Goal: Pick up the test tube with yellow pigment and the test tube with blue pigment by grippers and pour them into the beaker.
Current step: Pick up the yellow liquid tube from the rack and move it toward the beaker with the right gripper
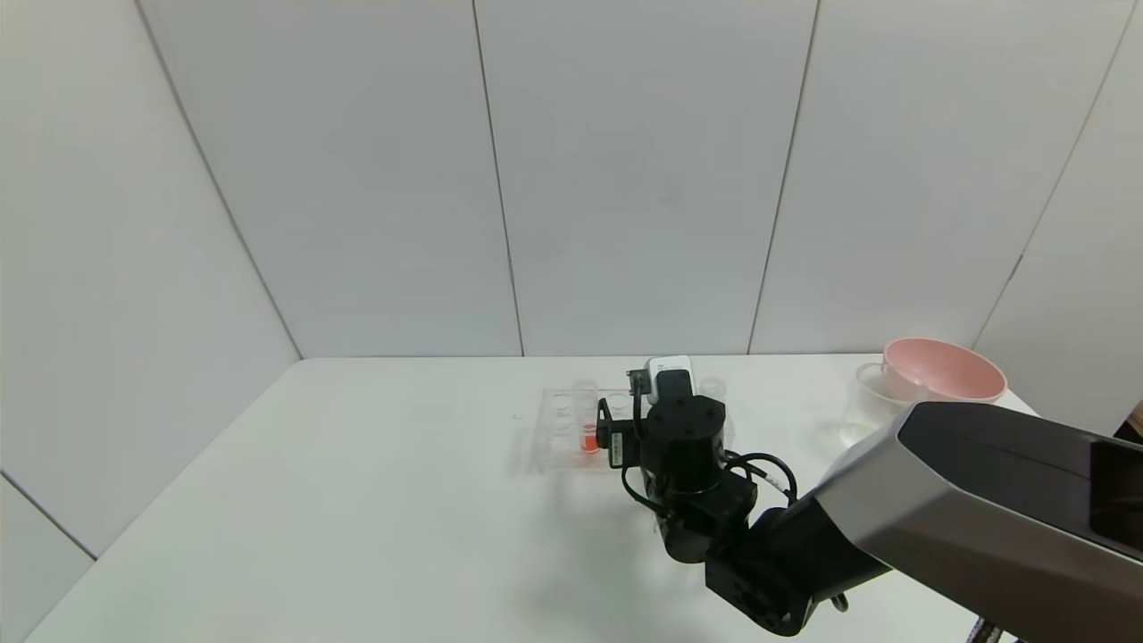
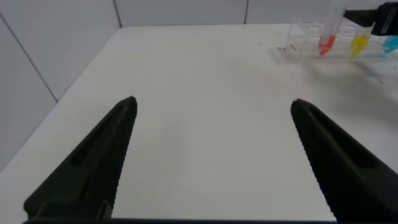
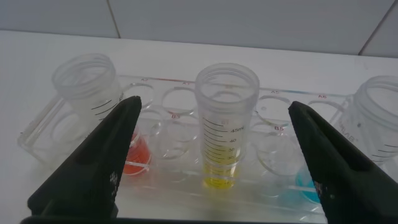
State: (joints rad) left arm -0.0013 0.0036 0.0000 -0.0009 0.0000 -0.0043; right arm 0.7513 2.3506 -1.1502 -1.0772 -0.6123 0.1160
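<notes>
The test tube with yellow pigment [image 3: 227,124] stands upright in a clear many-holed rack [image 3: 186,186]. My right gripper [image 3: 214,104] is open, with one finger on each side of this tube and clear of it. The test tube with blue pigment [image 3: 373,124] stands in the rack beside it, just outside one finger. In the head view the right gripper [image 1: 663,386] hangs over the rack [image 1: 558,433] and hides the yellow tube. The beaker [image 1: 862,413] stands at the far right. My left gripper [image 2: 212,101] is open and empty over bare table; the head view does not show it.
A tube with orange-red liquid [image 3: 99,99] stands at the rack's other end [image 1: 588,436]. A pink bowl [image 1: 944,371] sits behind the beaker near the table's right edge. The left wrist view shows the rack far off, with the yellow [image 2: 360,42] and blue [image 2: 392,45] liquids.
</notes>
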